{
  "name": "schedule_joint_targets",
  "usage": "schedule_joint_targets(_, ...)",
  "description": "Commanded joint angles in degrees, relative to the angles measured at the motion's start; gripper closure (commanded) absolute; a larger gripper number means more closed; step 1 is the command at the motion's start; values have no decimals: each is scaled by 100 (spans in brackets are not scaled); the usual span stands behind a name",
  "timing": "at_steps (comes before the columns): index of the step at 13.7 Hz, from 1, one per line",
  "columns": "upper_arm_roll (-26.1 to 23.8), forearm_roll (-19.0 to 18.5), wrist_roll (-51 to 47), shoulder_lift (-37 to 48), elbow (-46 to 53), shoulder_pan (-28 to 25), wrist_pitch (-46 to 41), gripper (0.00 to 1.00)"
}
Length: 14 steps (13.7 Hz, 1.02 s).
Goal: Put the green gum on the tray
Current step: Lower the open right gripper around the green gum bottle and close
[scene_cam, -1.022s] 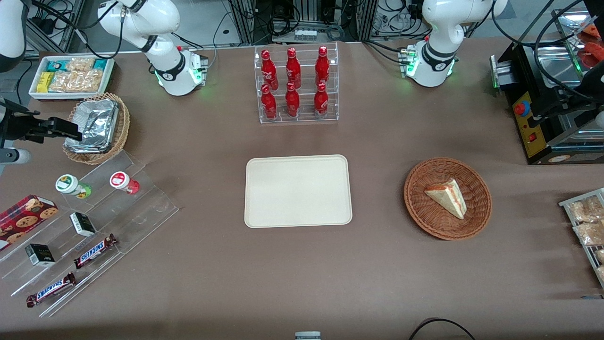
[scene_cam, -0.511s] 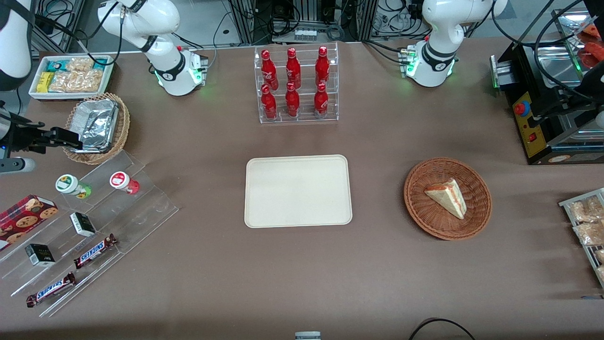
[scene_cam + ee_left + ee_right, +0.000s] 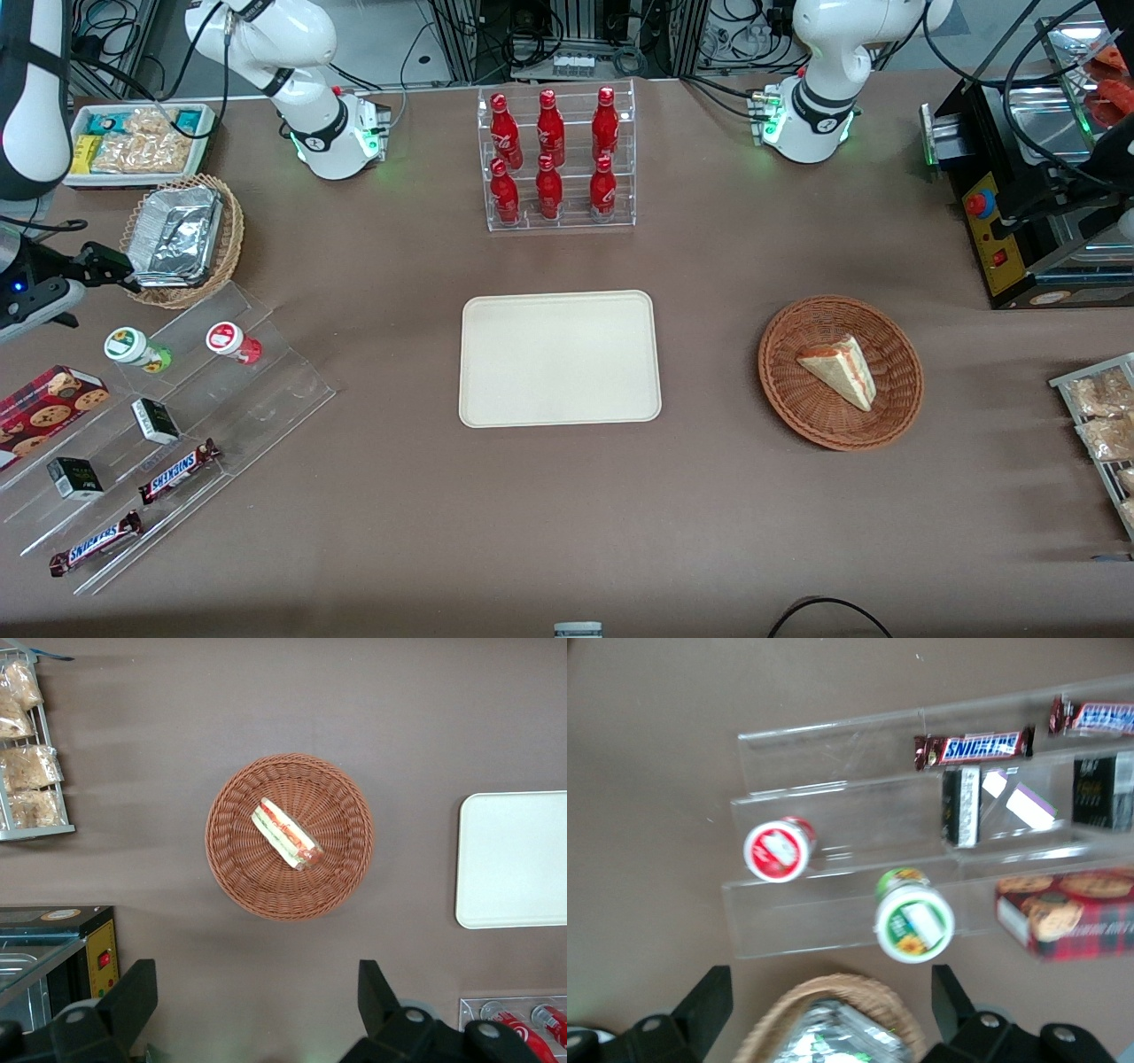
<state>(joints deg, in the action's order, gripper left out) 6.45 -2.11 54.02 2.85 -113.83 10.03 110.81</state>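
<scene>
The green gum [image 3: 133,348], a light-green bottle with a white lid, lies on the top step of a clear acrylic shelf [image 3: 266,390] at the working arm's end of the table. It also shows in the right wrist view [image 3: 913,917]. The red gum [image 3: 232,341] lies beside it. The cream tray [image 3: 559,358] sits empty at mid-table. My gripper [image 3: 115,268] hovers open and empty over the rim of a foil-filled wicker basket [image 3: 182,241], a little farther from the front camera than the green gum. In the wrist view the gripper [image 3: 830,1010] has its fingers spread wide over the basket [image 3: 833,1010].
The shelf's lower steps hold two Snickers bars [image 3: 178,470] and two black boxes [image 3: 156,420]; a cookie box [image 3: 44,408] is on the top step. A white snack bin [image 3: 133,142] stands by the basket. A rack of cola bottles [image 3: 554,159] and a sandwich basket [image 3: 840,372] stand farther along.
My gripper has drifted toward the working arm's end of the table and slightly nearer the front camera, off the basket's middle to its rim. Nothing else moved.
</scene>
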Motion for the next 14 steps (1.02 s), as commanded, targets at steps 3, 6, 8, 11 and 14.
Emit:
schedule_joint_targets(3,-13,-17,1030,-319,-236,131,845,0)
schedule_joint_targets(6,-21,35,1295,-583,-244,227,1161,0)
schedule_joint_targets(8,-21,105,1470,-750,-244,254,1355,0)
schedule_joint_targets(11,-13,211,1559,-926,-244,359,1470,0)
schedule_joint_targets(14,-13,325,1559,-1084,-244,377,1514,0)
